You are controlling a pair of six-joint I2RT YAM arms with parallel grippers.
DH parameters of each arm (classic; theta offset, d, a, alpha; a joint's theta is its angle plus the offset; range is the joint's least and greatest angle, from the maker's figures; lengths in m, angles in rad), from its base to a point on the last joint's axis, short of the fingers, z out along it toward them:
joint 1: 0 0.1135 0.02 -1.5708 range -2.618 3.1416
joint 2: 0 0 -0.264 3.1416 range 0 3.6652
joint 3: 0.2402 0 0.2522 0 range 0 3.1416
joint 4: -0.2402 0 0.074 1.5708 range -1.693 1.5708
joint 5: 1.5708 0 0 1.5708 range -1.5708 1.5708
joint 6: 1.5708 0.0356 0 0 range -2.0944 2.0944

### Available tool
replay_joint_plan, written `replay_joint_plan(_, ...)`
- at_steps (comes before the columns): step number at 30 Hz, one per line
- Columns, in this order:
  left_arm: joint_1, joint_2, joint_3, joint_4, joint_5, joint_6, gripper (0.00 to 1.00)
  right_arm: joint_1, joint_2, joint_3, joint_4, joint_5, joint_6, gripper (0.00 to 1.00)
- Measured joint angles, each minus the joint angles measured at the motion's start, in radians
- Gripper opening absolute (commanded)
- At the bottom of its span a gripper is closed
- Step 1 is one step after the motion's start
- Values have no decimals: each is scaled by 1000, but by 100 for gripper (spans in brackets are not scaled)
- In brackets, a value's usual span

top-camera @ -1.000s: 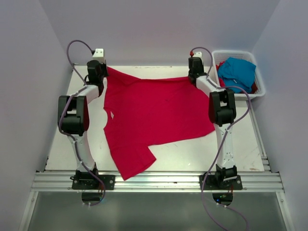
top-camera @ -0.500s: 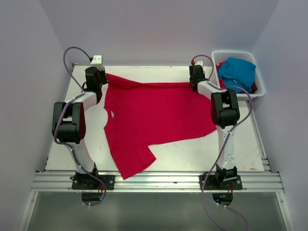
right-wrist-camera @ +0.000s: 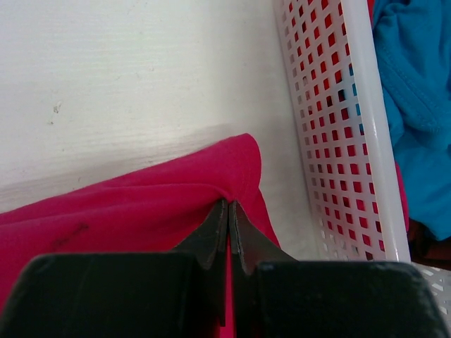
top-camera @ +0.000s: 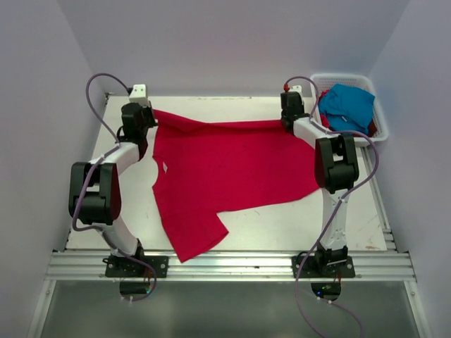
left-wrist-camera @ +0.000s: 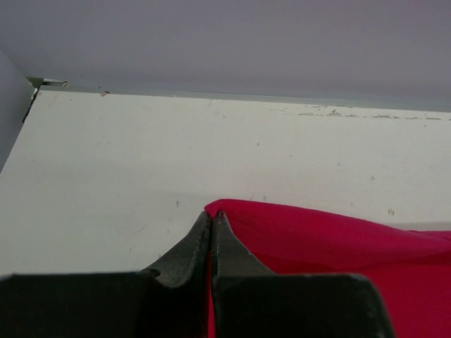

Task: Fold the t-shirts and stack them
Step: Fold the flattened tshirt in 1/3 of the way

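The crimson t-shirt [top-camera: 225, 172] lies spread across the middle of the white surface [top-camera: 282, 225]. Its far edge is pulled into a nearly straight line running from 11 o'clock to 1 o'clock. The neck opening faces 9 o'clock, with a small white patch [top-camera: 164, 167] showing there. One sleeve trails toward 7 o'clock and reaches the metal rail [top-camera: 232, 266] at the near edge.

At the 11 o'clock corner of the cloth, the left gripper [left-wrist-camera: 213, 220] has its fingers pressed together, pinching a fold of the red fabric well above the surface. At the 1 o'clock corner, the right gripper [right-wrist-camera: 228, 205] is likewise pressed together on a bunched corner of the same shirt. That corner sits just beside the wall of the white slatted basket [top-camera: 381, 131].

The basket stands at 2 o'clock, on the far right corner of the surface. A turquoise t-shirt [top-camera: 349, 102] is heaped on top inside it, and red cloth [top-camera: 325, 120] shows beneath and through the slats.
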State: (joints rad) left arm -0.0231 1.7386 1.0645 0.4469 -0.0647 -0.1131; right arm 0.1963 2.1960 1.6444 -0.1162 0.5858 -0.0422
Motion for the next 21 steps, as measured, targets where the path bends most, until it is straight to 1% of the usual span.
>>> replay_joint_plan(6, 0, -59, -49, -8, -3, -9, 0, 0, -11, -2, -37, 0, -2, 0)
replay_joint_plan(11, -2, -108, -116, -14, -11, -21, 0, 0, -27, -32, -56, 0, 2, 0)
replay_joint_plan(21, -20, -189, -193, -32, -27, -50, 0, 0, -45, -72, -92, 0, 18, 0)
